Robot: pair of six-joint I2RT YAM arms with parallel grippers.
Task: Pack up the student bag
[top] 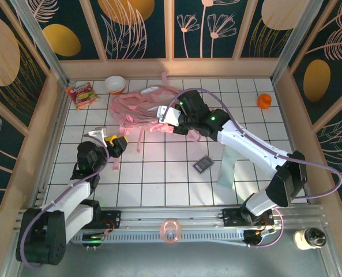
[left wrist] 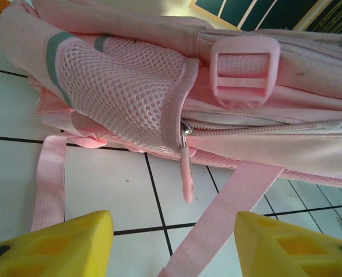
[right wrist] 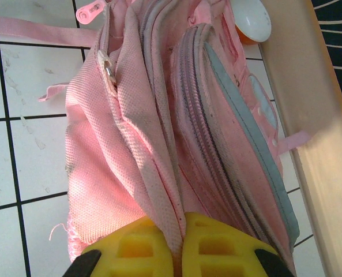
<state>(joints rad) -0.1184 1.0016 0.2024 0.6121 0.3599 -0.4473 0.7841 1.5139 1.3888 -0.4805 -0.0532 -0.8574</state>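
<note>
White tiled worktop (top: 153, 179). Bag (top: 137, 107) lies flat on it, far centre-left: soft pink woven fabric, straps trailing loose. Its long axis runs side to side across the left wrist view. Right jaws shut tight on a pinched fold of bag fabric beside the grey zip tracks, gripping from the bag's right end. Left jaws about half open, holding nothing, low over the tiles just short of the bag, yellow fingers (left wrist: 61, 248) apart. Left arm looks nearer the side zip. Mesh pocket (left wrist: 124, 92), open weave. Moulded plastic buckle (left wrist: 243, 69). Zip pull (left wrist: 186, 173) hangs dead ahead between the fingers, likely next target
</note>
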